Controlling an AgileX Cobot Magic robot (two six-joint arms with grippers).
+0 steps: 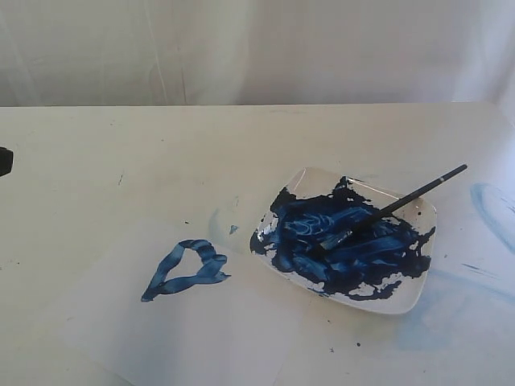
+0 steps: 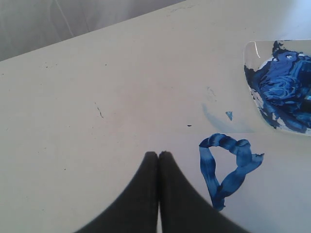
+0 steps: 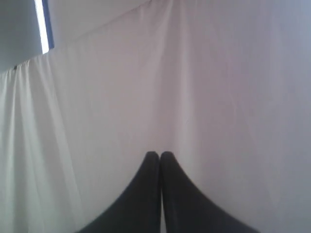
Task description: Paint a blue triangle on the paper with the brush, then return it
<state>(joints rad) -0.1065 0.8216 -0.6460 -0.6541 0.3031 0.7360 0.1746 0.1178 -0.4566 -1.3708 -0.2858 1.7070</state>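
Well, the blue triangle (image 1: 187,269) sits on the paper (image 1: 161,338), at about 8 o'clock from the middle of the outside view. Its lines are thick and streaky, and the shape is closed all the way round, so the painting part looks done to me. The paper is thin and almost the same white as the table (image 1: 161,161), so its edges are hard to see.

The brush (image 1: 402,205) lies in the dish (image 1: 402,299), which is at 3 o'clock from the triangle. Its hairy tip rests down in the wet blue paint. Its black handle leans on the rim and sticks out past it toward 2 o'clock. I think it lies that way because the rim holds the handle up, clean and easy to grab, while the messy tip sits in the paint and off the table. So the brush looks put back too.

The left pincer (image 2: 159,154) is pressed together with nothing in it. It hangs over the table near the triangle and touches neither the paint nor the paper. The right pincer (image 3: 160,154) is also pressed together and holds nothing. It points at a white cloth (image 3: 218,97), away from the table, likely so it is out of the way.

A tiny blue speck (image 1: 232,229) sits on the table between the triangle and the dish. Pale blue smears (image 1: 491,205) show at 3 o'clock from the dish. The triangle may be wet, so nothing should rub across it.
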